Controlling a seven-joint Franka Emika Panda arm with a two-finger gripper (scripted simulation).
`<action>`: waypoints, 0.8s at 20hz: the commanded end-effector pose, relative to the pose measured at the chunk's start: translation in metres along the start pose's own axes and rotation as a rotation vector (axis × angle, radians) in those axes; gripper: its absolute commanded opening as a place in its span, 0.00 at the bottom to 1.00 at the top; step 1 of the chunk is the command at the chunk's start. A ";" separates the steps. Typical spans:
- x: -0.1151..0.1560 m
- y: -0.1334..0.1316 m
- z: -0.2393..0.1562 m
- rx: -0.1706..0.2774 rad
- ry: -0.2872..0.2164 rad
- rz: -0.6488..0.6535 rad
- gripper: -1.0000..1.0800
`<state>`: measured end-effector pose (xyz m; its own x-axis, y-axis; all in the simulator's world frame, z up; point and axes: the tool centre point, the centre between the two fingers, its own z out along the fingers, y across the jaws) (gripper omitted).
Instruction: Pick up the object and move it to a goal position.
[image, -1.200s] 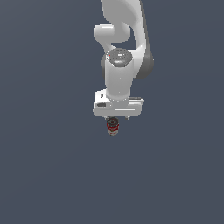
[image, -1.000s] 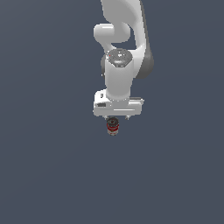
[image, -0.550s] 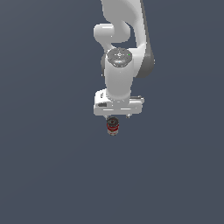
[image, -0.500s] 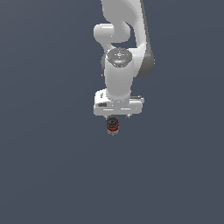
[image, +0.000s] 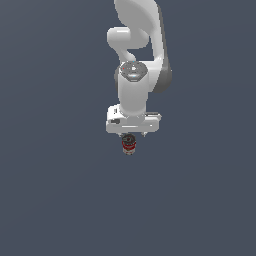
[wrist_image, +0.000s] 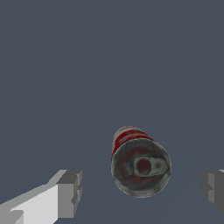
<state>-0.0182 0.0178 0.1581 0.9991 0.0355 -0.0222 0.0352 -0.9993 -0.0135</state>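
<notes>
The hand (wrist_image: 141, 190) is spread wide above the small red-and-white cylindrical soup can (wrist_image: 139, 161), fingers (wrist_image: 70, 193) apart from it. Off-centre closing could tip it over.

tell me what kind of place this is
Most likely a bare simulated test scene, not a real room: a flat, featureless grey-blue floor, one white robot arm, and a single soup can below its open gripper fingers.
</notes>
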 end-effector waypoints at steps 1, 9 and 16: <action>-0.005 0.004 0.010 -0.004 0.007 0.006 0.96; -0.015 0.012 0.029 -0.013 0.021 0.019 0.96; -0.016 0.012 0.033 -0.013 0.021 0.020 0.96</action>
<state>-0.0341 0.0058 0.1270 0.9999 0.0158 -0.0012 0.0158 -0.9999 -0.0004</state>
